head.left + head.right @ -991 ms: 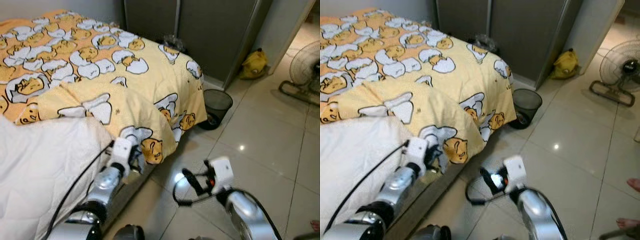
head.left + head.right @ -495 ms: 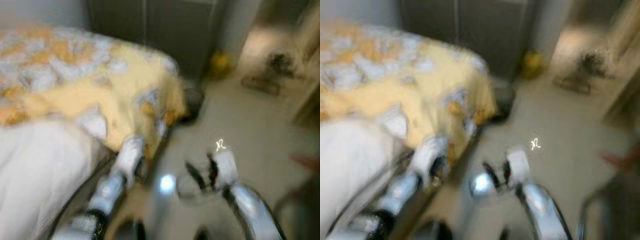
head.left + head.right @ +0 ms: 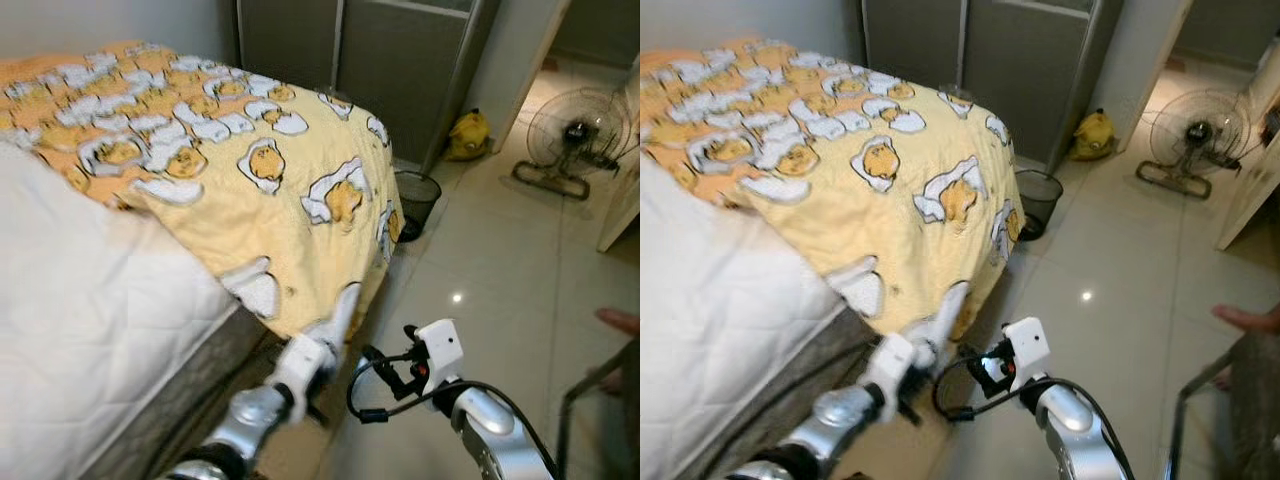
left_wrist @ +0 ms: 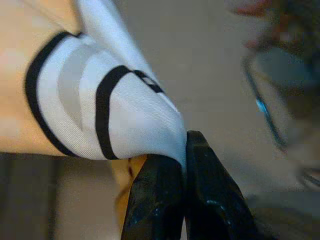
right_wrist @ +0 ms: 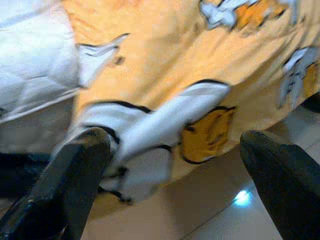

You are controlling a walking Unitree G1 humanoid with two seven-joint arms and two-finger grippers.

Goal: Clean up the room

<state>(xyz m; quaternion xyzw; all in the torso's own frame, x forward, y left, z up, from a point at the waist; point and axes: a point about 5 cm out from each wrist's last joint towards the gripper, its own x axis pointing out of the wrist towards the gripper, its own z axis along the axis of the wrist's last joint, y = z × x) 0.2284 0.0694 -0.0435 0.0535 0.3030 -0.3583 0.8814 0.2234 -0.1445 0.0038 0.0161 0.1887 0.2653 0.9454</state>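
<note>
A yellow blanket (image 3: 250,190) printed with white and orange egg figures lies over the bed and hangs down its near side. My left gripper (image 3: 322,345) is low beside the bed, shut on the blanket's hanging corner. The left wrist view shows the black fingertips (image 4: 165,165) pinching white, black-lined fabric (image 4: 115,110). My right gripper (image 3: 392,352) hovers over the floor just right of that corner, open and empty. In the right wrist view its two fingers (image 5: 75,170) stand wide apart in front of the blanket (image 5: 165,65).
Bare white mattress (image 3: 90,300) fills the left. A black mesh wastebasket (image 3: 417,195) stands at the bed's foot, with a yellow bag (image 3: 468,135) by the grey wardrobe (image 3: 400,60). A floor fan (image 3: 572,140) and a person's foot (image 3: 620,320) are at the right.
The camera has swung and pulled back, with blur in between. The blanket's fold now lies stretched out over the bed, and my left gripper holds its corner lower beside the bed.
</note>
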